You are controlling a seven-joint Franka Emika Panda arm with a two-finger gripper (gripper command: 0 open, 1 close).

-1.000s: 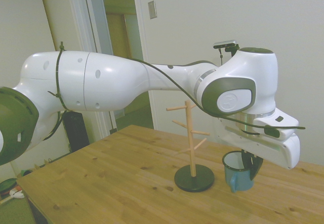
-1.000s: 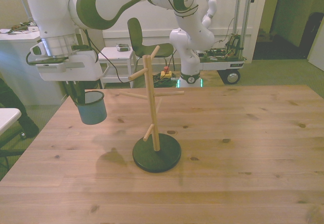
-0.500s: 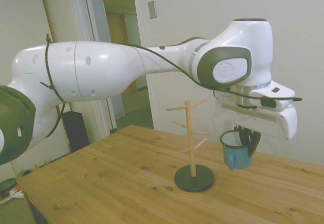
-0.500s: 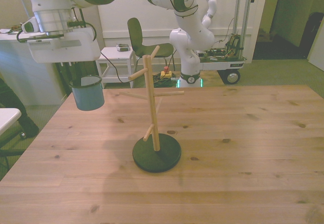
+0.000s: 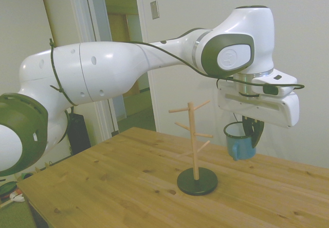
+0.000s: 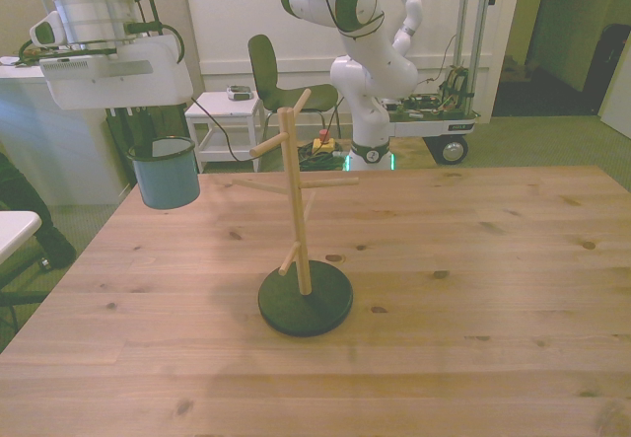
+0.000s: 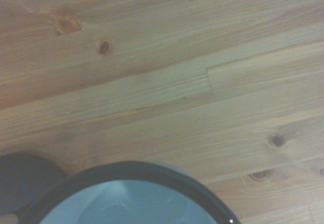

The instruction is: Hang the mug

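**Mug in the air, off to the side of the rack**

Gripper (image 5: 250,133) is clamped on the mug (image 5: 239,144), one finger inside the rim. Mug sits upright, clear of the table (image 5: 128,187), centre-right of the side view, upper left of the front view (image 6: 164,172). Handle points sideways in the side view. Wooden peg rack (image 6: 301,222) stands on its dark round base mid-frame, apart from the mug. Wrist view: dark rim (image 7: 131,169), light blue inside, wood planks below.

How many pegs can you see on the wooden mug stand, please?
6 on the stand: two at the top, one to each side; three around mid-height, including the long one toward the front view's right; one low, toward the front view's left. Others may be hidden behind the post.
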